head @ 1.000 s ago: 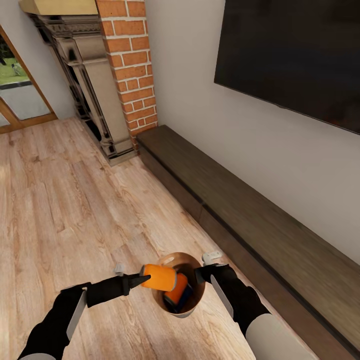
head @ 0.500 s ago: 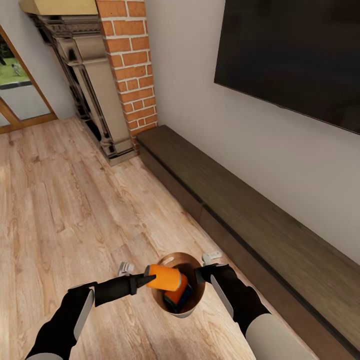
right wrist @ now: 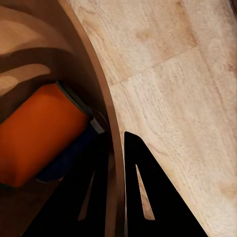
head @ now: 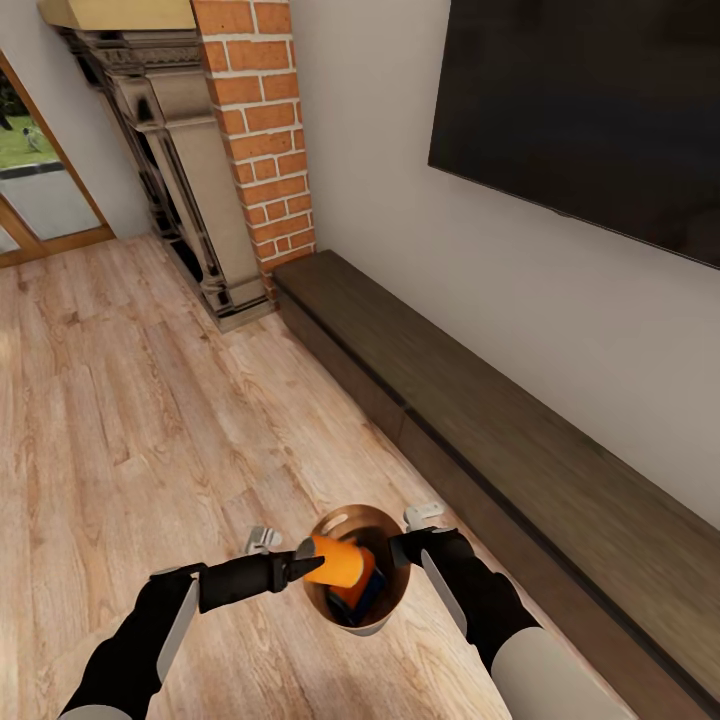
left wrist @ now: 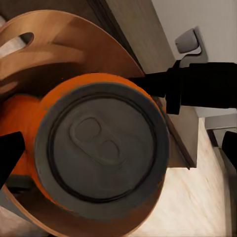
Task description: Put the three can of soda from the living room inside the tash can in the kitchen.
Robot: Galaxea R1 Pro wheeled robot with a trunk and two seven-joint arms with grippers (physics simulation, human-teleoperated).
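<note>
My left claw (head: 303, 565) has just let go of a can (head: 338, 562) sideways over the bin (head: 392, 598), whose rim my right claw (head: 403, 548) pinches; it could still bounce out.

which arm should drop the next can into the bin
Left. Its gripper is open and has just released a soda can into the bin's opening, while the right gripper clamps the rim, steadying the bin.
</note>
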